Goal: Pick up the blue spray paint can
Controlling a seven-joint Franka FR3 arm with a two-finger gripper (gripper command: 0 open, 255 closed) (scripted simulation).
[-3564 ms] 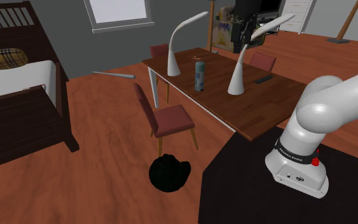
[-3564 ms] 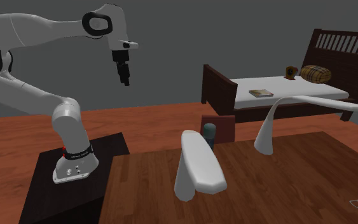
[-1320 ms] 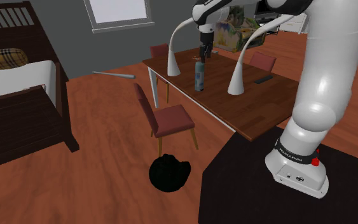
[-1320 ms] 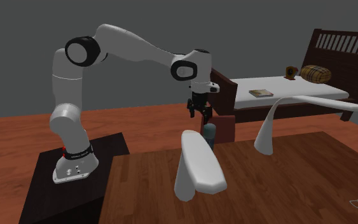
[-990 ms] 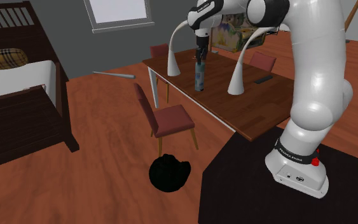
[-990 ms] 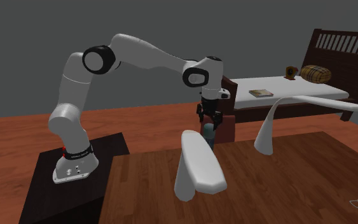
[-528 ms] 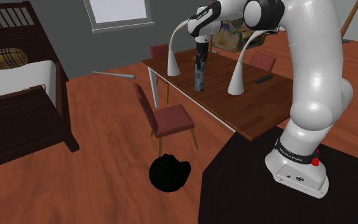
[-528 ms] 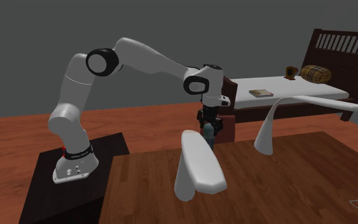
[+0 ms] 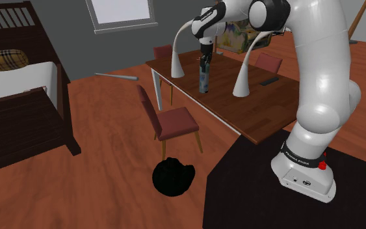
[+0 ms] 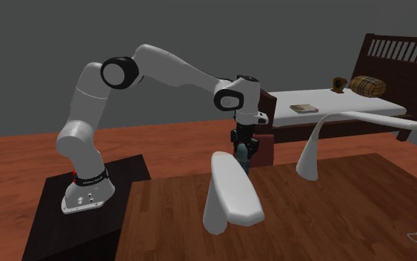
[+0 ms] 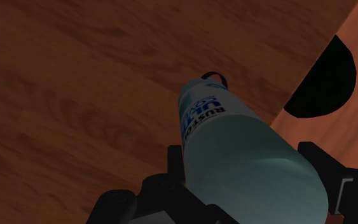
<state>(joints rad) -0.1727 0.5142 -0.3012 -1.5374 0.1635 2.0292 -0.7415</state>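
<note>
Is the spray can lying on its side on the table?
No, the spray can stands upright on the wooden table, with the gripper at its top.

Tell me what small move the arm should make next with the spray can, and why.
Probably squeeze the gripper firmly shut on the spray can before any lift. It sits around the upper part of the can, which stands upright on the table, and the wrist view does not settle whether it is clasped yet.
</note>
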